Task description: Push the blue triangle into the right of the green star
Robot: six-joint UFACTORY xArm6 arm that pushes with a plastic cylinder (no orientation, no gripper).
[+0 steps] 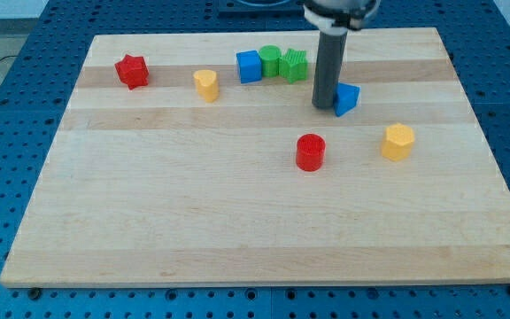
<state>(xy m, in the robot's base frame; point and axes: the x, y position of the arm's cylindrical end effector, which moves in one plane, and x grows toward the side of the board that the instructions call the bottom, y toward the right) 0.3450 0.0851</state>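
The blue triangle [348, 98] lies right of the board's upper middle. The green star [295, 66] sits up and to the left of it, near the view's top. My tip [326, 107] is at the end of the dark rod, touching or almost touching the triangle's left side. The rod hides part of the triangle's left edge. The tip is below and to the right of the green star, apart from it.
A green cylinder [270, 60] and a blue cube [249, 66] touch in a row left of the star. A yellow heart [206, 84] and red star [132, 71] lie further left. A red cylinder [310, 151] and yellow hexagon [397, 142] lie below the triangle. The wooden board [149, 221] rests on a blue pegboard.
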